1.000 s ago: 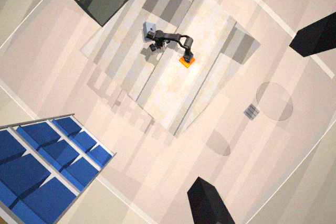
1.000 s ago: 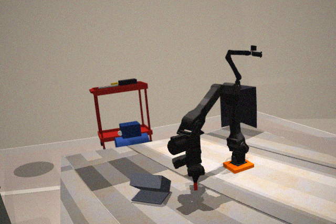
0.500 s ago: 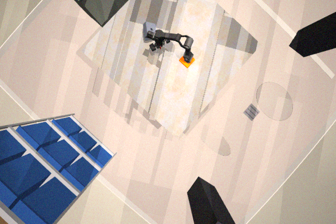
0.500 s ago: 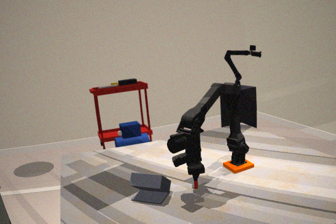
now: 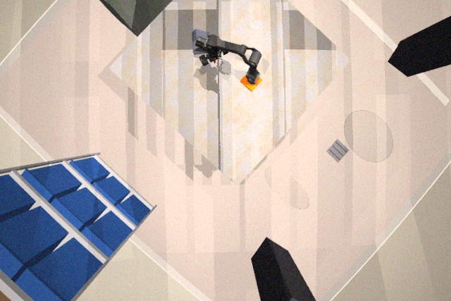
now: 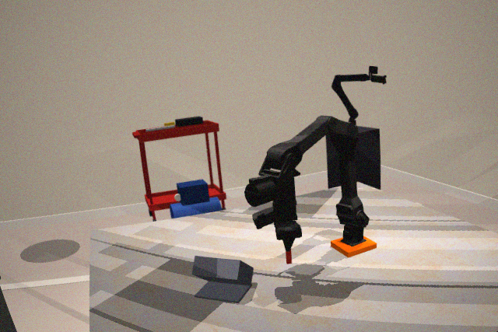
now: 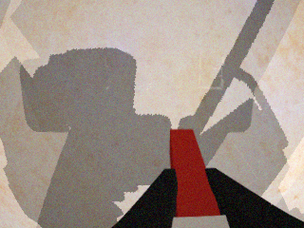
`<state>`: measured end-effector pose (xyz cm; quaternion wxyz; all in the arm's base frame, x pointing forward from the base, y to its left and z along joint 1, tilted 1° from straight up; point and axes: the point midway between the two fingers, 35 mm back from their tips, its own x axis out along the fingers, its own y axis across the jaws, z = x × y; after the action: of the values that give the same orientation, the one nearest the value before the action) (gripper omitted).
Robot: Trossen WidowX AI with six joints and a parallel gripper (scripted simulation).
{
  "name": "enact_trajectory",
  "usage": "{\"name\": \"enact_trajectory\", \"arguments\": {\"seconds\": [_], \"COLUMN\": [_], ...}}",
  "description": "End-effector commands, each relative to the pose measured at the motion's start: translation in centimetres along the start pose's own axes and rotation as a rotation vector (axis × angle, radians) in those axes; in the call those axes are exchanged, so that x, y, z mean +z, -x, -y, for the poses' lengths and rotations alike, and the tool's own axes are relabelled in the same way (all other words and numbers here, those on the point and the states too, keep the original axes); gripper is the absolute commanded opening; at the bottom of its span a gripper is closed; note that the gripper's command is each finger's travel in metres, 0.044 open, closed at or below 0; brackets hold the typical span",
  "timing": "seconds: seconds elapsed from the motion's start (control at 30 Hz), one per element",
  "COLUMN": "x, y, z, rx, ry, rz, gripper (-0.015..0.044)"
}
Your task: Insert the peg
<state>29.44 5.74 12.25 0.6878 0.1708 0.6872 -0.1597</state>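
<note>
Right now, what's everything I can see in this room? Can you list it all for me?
Peg: one, red, hanging upright from the gripper above the table.
Sloped panel: one, grey, on the table, left of the peg in the exterior view.
Table: one, pale with grey stripes, under the robot.
Cart: one, red, on the floor behind the table.
Boxes: two, blue, on and under the cart's lower shelf.
Bins: several, blue, in a grey rack at the lower left of the top view.
Dark blocks: two, black, on the floor at the edges of the top view.
Base plate: one, orange, under the arm.
Arm: one, black, bent over the table.
Gripper: one, black, shut on the peg.
</note>
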Motion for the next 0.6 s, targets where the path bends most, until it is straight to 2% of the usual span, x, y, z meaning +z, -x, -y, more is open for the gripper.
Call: {"name": "enact_trajectory", "arguments": {"seconds": [0.0, 0.57], "x": [0.0, 0.89], "y": [1.61, 2.01], "z": [0.01, 0.35], "rx": [0.009, 0.054], "ry": [0.002, 0.081], "rz": [0.005, -0.001], "gripper": [0.0, 0.0]}}
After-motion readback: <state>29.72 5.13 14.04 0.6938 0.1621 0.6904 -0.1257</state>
